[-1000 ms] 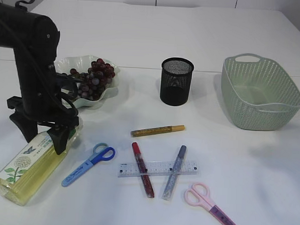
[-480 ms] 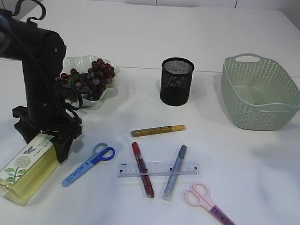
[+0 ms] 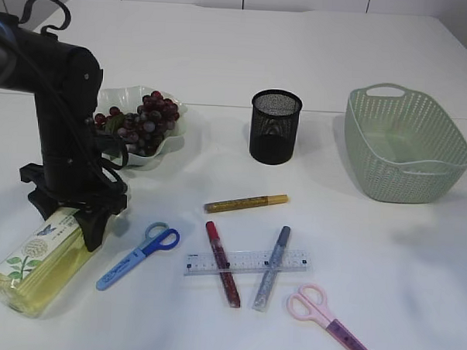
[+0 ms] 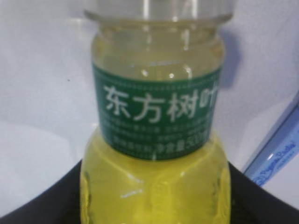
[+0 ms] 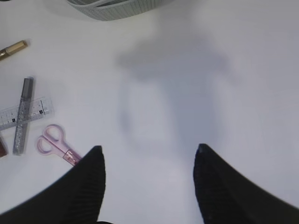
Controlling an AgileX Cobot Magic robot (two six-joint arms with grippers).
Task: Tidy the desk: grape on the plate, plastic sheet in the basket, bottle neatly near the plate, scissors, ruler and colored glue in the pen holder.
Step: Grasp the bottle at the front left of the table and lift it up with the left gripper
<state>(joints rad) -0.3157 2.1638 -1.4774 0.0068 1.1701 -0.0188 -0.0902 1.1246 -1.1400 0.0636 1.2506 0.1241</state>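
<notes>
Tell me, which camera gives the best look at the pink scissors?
The exterior view: the pink scissors lie whole at the table's front edge, pink loops and purple-patterned blades visible, just right of the ruler. The right wrist view shows them small, their blades partly hidden behind a black finger. The left wrist view shows none of them, only the bottle.

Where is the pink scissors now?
In the exterior view, the pink scissors lies at the table's front edge, right of centre, just right of the silver glue pen and below the ruler.
</notes>
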